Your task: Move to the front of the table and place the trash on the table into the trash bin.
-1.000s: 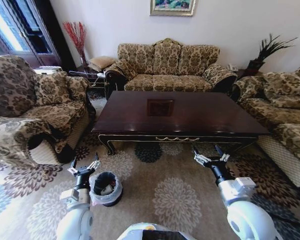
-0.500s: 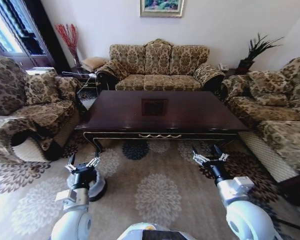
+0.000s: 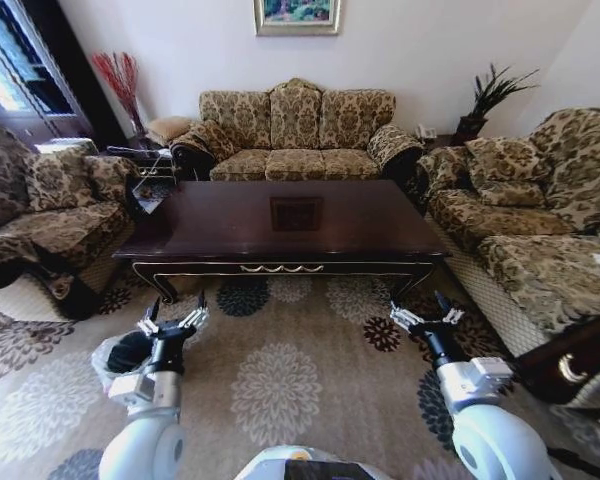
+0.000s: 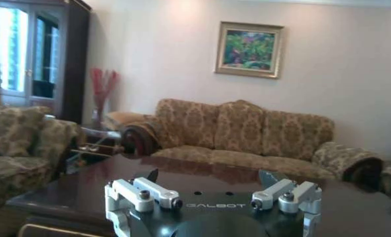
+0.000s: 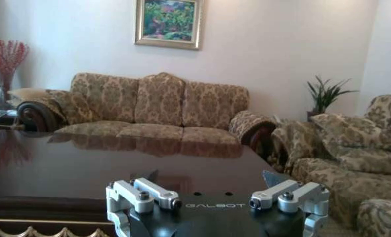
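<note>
Bench lies ahead of the robot across open carpet, long axis crosswise, near edge facing both arms; no trash shows on its glossy top. Trash bin sits on the floor touching-close beside the left tool, fingers apart, empty. Right tool likewise spread, empty, near the bench's right front corner. Sofas hem both flanks.

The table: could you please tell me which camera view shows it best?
The head view: it shows the whole table from above, with its carved centre panel and gold-trimmed front edge. The left wrist view catches only a low slice of its glossy top; the right wrist view shows more top plus some trim.
</note>
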Controlling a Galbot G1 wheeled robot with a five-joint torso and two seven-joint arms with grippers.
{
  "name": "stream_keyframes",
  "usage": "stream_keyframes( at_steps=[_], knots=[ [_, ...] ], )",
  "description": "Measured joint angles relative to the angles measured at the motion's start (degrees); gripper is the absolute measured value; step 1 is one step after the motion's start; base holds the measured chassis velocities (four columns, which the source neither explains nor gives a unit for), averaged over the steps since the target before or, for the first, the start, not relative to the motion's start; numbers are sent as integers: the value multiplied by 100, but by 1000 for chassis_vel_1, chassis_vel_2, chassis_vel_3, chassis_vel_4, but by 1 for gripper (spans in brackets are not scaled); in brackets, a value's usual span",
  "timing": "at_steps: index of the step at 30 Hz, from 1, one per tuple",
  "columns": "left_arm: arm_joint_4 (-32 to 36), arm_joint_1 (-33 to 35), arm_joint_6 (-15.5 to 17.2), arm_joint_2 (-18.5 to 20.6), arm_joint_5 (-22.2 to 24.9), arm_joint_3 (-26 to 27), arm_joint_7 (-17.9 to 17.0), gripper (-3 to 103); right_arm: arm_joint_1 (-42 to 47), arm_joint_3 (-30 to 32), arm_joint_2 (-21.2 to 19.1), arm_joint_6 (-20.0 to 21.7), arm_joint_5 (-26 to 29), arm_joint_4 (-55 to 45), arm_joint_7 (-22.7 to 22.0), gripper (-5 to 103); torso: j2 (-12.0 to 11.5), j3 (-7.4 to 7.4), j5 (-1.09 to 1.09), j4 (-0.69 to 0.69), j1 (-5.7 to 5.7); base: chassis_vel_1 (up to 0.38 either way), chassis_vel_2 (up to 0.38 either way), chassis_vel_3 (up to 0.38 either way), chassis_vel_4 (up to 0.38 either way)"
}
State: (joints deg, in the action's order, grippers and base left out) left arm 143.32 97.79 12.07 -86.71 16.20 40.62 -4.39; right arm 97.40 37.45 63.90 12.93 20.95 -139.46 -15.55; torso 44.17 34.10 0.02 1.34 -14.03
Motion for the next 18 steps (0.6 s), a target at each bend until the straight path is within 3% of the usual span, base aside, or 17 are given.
stream_keyframes(
  at_steps=[2,10,18],
  knots=[
    [26,10,140,146,202,8,17,100,116,179,59,-118,6,-2,127,100,0,-1,-14,2,0,11,25,-12,-20],
    [26,86,114,529,243,52,102,100,428,1095,354,-457,50,132,1169,100,0,0,-1,2,0,36,35,-17,-15],
    [16,-1,105,692,271,-13,-64,100,456,1274,530,-476,236,-8,1190,100,0,0,-5,3,1,0,0,0,0]
  ],
)
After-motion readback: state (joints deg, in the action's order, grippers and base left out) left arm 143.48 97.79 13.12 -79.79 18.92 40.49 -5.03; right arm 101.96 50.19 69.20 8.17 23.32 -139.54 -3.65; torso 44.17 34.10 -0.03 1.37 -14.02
